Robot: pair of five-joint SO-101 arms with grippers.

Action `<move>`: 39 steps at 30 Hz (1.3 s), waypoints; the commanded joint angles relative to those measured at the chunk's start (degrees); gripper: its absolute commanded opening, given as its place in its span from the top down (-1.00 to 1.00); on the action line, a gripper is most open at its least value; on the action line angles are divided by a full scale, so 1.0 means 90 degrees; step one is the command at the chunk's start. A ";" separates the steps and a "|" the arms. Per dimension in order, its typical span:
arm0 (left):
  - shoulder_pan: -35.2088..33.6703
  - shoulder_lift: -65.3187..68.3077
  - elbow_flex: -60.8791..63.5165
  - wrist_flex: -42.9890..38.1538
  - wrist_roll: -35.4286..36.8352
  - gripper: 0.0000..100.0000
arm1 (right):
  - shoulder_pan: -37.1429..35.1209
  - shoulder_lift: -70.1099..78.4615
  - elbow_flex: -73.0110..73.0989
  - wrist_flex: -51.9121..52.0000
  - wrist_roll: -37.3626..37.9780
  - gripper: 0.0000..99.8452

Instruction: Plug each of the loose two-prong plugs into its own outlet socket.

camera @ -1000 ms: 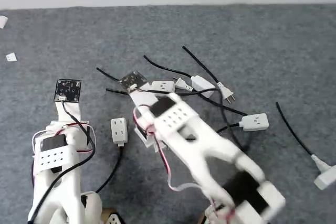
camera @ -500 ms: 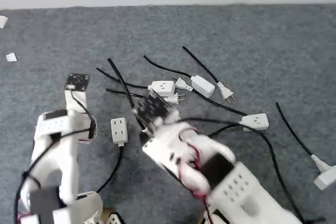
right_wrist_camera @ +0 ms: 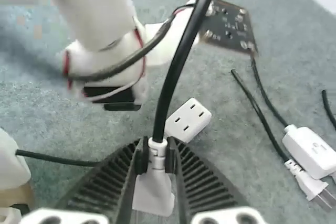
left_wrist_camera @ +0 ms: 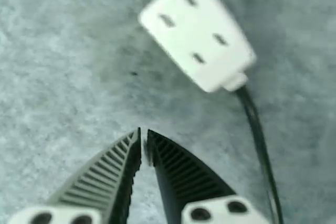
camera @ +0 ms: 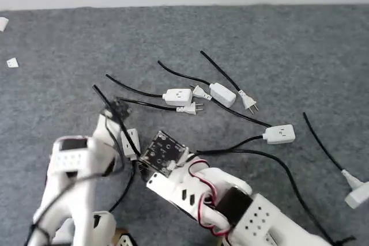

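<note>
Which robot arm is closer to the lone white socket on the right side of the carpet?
The right arm. It lies just in front of that socket, gripping a plug. The left arm stands far off on the other side, beyond the right arm.

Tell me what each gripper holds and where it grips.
The right gripper clamps a white plug by its body, near the cord end. The left gripper holds nothing.
</note>
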 commanded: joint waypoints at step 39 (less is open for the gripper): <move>-0.1563 -0.7023 0.2232 -0.0791 0.3321 0.97 | 0.0933 0.5035 -0.1465 -0.4860 -0.1690 0.98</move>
